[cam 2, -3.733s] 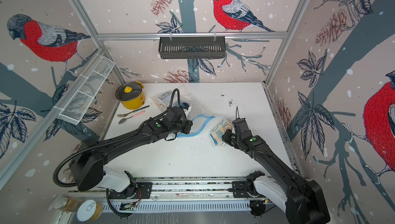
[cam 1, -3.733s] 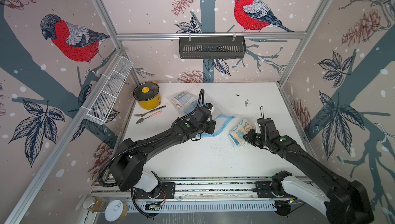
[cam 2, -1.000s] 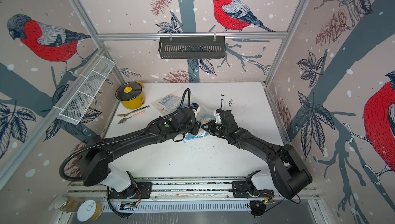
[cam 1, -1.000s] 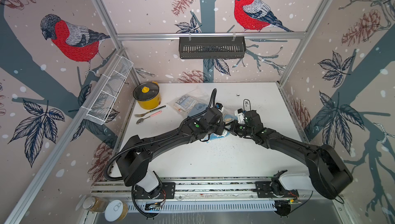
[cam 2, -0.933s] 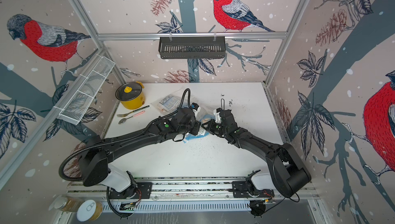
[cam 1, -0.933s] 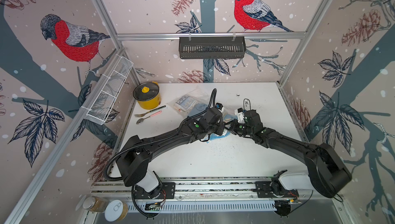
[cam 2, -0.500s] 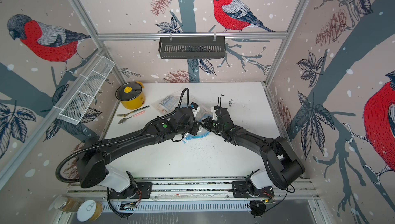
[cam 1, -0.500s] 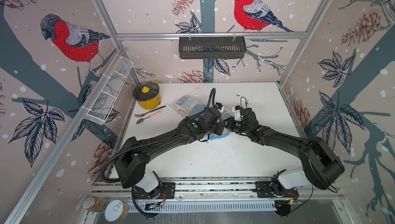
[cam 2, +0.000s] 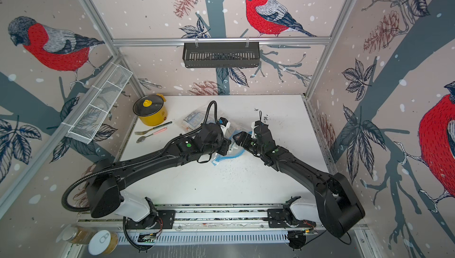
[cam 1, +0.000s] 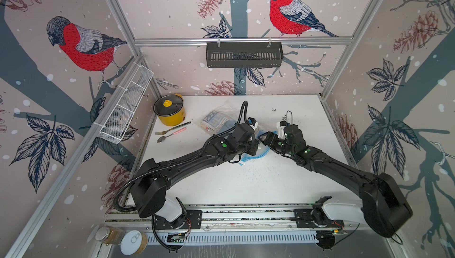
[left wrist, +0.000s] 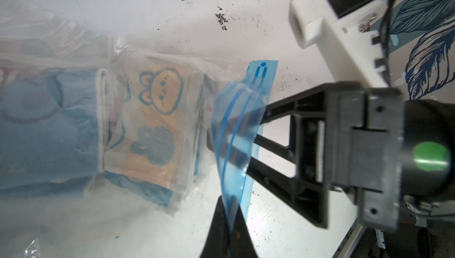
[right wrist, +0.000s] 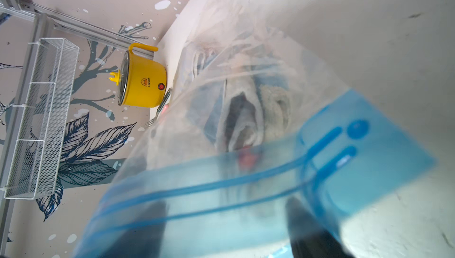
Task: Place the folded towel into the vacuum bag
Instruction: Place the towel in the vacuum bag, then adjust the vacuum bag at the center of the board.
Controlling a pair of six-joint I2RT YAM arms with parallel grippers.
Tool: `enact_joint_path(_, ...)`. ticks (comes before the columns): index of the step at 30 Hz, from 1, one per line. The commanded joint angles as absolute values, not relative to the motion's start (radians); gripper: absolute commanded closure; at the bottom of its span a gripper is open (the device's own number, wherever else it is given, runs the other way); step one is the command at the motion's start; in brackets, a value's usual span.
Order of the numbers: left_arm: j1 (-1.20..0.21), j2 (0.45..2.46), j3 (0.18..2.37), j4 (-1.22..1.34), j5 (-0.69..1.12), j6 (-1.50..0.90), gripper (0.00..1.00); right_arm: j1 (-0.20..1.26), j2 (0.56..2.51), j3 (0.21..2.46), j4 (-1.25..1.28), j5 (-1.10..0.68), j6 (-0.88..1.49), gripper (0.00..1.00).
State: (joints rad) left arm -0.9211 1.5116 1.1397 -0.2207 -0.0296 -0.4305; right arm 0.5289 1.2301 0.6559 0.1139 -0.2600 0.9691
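both top views look steeply down from high at the near edge onto the whole white table, facing the back wall. each wrist camera sits very near the vacuum bag, both taking in its blue zip strip; the right one also catches the yellow pot beyond.

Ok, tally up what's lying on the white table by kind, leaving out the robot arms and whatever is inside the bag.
yellow lidded pot: 1
fork: 1
spoon: 1
vacuum bag: 1
Total: 4
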Motion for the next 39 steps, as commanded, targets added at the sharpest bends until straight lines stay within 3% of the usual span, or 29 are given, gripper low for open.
enact_joint_path(1,-0.920,1.517,1.151,-0.196,-0.042,-0.443,1.00,0.531,1.155,0.641,-0.012,-0.170,0.956,0.24)
enact_joint_path(6,-0.920,1.523,1.162,-0.194,-0.049,-0.435,1.00,0.525,1.058,0.588,-0.098,-0.091,0.967,0.29)
enact_joint_path(12,-0.920,1.526,1.174,-0.196,-0.046,-0.434,1.00,0.506,1.057,0.511,-0.008,-0.110,0.980,0.39)
enact_joint_path(22,-0.920,1.530,1.180,-0.194,-0.034,-0.442,1.00,0.512,1.237,0.604,0.110,-0.155,0.912,0.74)
enact_joint_path(27,-0.920,1.526,1.175,-0.188,-0.051,-0.444,1.00,0.516,1.283,0.703,0.042,-0.137,0.876,0.97)
enact_joint_path(39,-0.886,1.500,1.117,-0.083,-0.077,-0.475,1.00,0.569,1.316,0.962,-0.185,-0.093,0.776,1.00)
